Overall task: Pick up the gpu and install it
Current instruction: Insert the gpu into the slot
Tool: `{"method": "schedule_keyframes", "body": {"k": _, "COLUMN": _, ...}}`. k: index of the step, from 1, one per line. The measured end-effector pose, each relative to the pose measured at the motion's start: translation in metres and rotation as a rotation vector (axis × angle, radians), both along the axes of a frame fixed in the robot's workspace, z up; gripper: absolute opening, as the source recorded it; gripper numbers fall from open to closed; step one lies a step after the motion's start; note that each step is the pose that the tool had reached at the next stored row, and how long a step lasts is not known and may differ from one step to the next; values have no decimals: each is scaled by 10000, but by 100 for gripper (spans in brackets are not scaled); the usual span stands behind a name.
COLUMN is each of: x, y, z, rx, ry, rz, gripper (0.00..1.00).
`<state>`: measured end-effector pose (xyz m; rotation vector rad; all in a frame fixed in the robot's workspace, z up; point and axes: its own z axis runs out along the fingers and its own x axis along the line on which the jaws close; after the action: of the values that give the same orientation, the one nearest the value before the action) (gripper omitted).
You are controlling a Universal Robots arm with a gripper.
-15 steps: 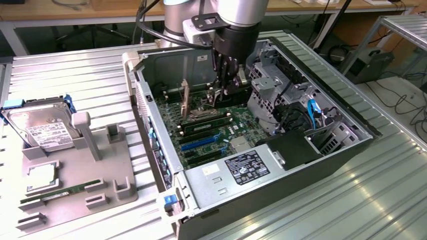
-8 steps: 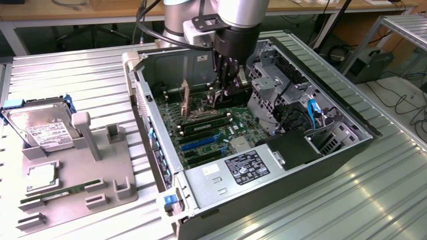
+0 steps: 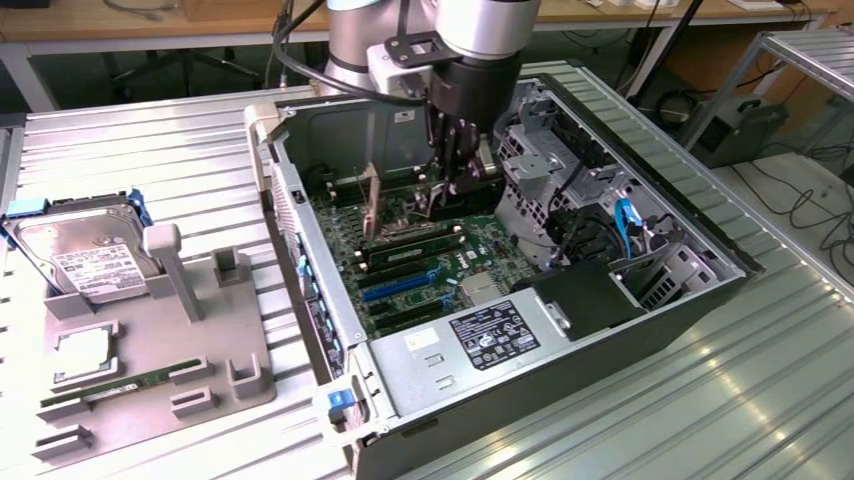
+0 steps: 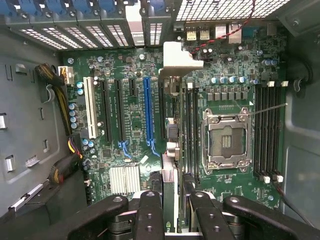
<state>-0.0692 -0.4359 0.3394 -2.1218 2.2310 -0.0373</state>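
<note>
My gripper [image 3: 451, 185] is lowered inside the open computer case [image 3: 320, 240], above the motherboard [image 3: 420, 260]. It is shut on the gpu [image 4: 171, 130], which I see edge-on in the wrist view as a thin card running out from between the black fingers [image 4: 150, 215]. The card's silver end bracket [image 4: 176, 59] is at the far end, near the case's rear slot openings. The card hangs over the board between the long blue slot [image 4: 147, 112] and the dark memory slots [image 4: 189, 130]. Whether its lower edge touches a slot is hidden.
The empty processor socket [image 4: 225, 140] and a small silver heatsink [image 4: 124, 179] sit on the board. A drive cage [image 3: 547, 165] and the power supply [image 3: 494, 335] crowd the case. On the exterior view's left, a grey fixture [image 3: 200, 340] holds a hard drive [image 3: 80, 255] and a memory stick [image 3: 114, 390].
</note>
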Motion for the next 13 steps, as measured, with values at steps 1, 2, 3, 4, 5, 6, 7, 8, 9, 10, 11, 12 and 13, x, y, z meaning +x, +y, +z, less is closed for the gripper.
{"method": "schedule_keyframes", "body": {"k": 1, "x": 0, "y": -3, "z": -1, "rx": -1, "ry": 0, "rz": 0, "gripper": 26}}
{"method": "schedule_keyframes", "body": {"k": 2, "x": 0, "y": -6, "z": -3, "rx": -1, "ry": 0, "rz": 0, "gripper": 26}}
{"method": "schedule_keyframes", "body": {"k": 3, "x": -1, "y": -9, "z": -5, "rx": 0, "ry": 0, "rz": 0, "gripper": 26}}
{"method": "schedule_keyframes", "body": {"k": 4, "x": -1, "y": -12, "z": -7, "rx": 0, "ry": 0, "rz": 0, "gripper": 26}}
{"method": "schedule_keyframes", "body": {"k": 5, "x": -1, "y": -15, "z": -9, "rx": -1, "ry": 0, "rz": 0, "gripper": 26}}
{"method": "schedule_keyframes", "body": {"k": 6, "x": -1, "y": -18, "z": -11, "rx": 0, "ry": 0, "rz": 0, "gripper": 26}}
{"method": "schedule_keyframes", "body": {"k": 7, "x": -1, "y": -20, "z": -12, "rx": 0, "ry": 0, "rz": 0, "gripper": 26}}
{"method": "schedule_keyframes", "body": {"k": 8, "x": -1, "y": -23, "z": -14, "rx": 0, "ry": 0, "rz": 1, "gripper": 26}}
{"method": "schedule_keyframes", "body": {"k": 9, "x": -2, "y": -25, "z": -16, "rx": 0, "ry": 0, "rz": 0, "gripper": 26}}
{"method": "schedule_keyframes", "body": {"k": 10, "x": -2, "y": -27, "z": -18, "rx": 0, "ry": 0, "rz": 0, "gripper": 26}}
{"method": "schedule_keyframes", "body": {"k": 11, "x": -2, "y": -30, "z": -20, "rx": -1, "ry": 0, "rz": 1, "gripper": 26}}
{"method": "schedule_keyframes", "body": {"k": 12, "x": -2, "y": -32, "z": -21, "rx": 0, "ry": 0, "rz": 0, "gripper": 26}}
{"method": "schedule_keyframes", "body": {"k": 13, "x": -2, "y": -34, "z": -23, "rx": 0, "ry": 0, "rz": 0, "gripper": 26}}
